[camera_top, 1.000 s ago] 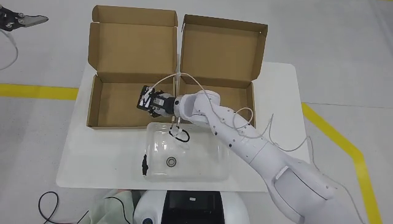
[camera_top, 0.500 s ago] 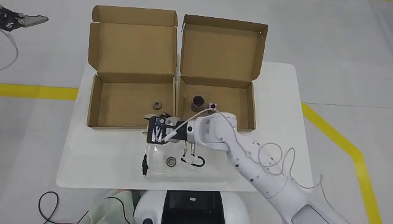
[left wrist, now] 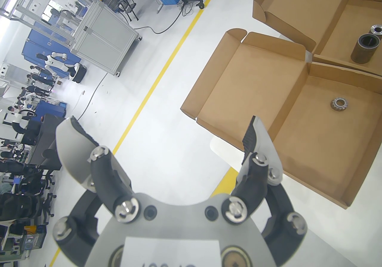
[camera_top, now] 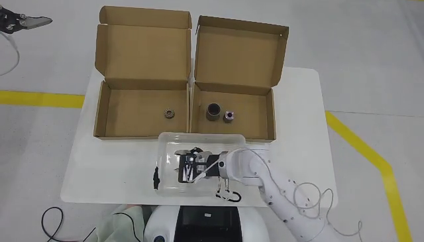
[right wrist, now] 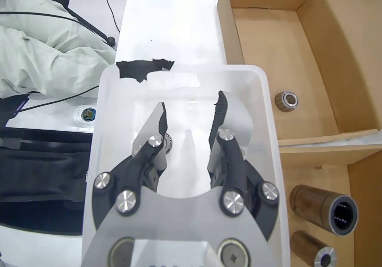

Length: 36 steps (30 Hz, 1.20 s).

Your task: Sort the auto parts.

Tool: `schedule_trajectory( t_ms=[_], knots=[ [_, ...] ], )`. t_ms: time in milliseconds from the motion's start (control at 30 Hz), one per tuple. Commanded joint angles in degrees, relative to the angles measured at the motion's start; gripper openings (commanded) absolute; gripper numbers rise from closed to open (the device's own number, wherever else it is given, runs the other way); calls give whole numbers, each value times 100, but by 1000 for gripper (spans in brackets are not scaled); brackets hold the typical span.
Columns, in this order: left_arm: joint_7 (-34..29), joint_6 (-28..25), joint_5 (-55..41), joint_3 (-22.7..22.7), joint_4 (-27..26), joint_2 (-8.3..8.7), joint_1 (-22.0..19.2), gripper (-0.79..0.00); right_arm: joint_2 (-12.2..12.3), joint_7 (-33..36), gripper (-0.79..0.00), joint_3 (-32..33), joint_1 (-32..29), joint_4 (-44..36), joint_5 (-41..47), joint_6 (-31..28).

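My right gripper [camera_top: 187,169] [right wrist: 191,101] hangs open inside the clear plastic bin [camera_top: 199,136] [right wrist: 270,119] at the table's near edge. A small toothed bearing [right wrist: 169,143] lies on the bin floor, half hidden behind one finger. The left cardboard box [camera_top: 119,132] [right wrist: 238,38] holds one small bearing [camera_top: 169,114] [right wrist: 286,100] [left wrist: 339,103]. The right cardboard box [camera_top: 262,119] holds a dark cylinder [camera_top: 212,111] [right wrist: 323,208] [left wrist: 364,49] and a smaller sleeve [camera_top: 229,115] [right wrist: 310,247]. My left gripper [left wrist: 162,123] [camera_top: 36,22] is open and empty, out over the floor far left of the table.
Both boxes stand with lids folded back at the far side of the white table [camera_top: 298,109]. Black tape [right wrist: 143,68] marks the bin's wall. A person in pale clothing sits beside the table, and cables lie on the floor. Yellow floor lines [camera_top: 40,99] run past it.
My right gripper has drawn back from over the left box and come down into the clear bin. The small bearing now lies uncovered in the left box. The left arm is unchanged.
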Motion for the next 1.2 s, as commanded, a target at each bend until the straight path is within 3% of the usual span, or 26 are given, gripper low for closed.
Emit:
schedule_trajectory(
  t_ms=[0, 233, 867, 1033, 1167],
  knots=[
    [0, 0, 0, 0, 0, 0, 0, 0, 24, 85, -496, -18, -82, -16, -66, 58],
    [0, 0, 0, 0, 0, 0, 0, 0, 57, 495, -483, -224, -93, 70, -313, 109],
    [0, 0, 0, 0, 0, 0, 0, 0, 59, 224, -397, -716, 191, 608, -705, 189],
    [0, 0, 0, 0, 0, 0, 0, 0, 35, 200, -323, -861, 296, 755, -758, 234],
    [0, 0, 0, 0, 0, 0, 0, 0, 1, 178, -311, -981, 399, 870, -775, 292]
  ],
)
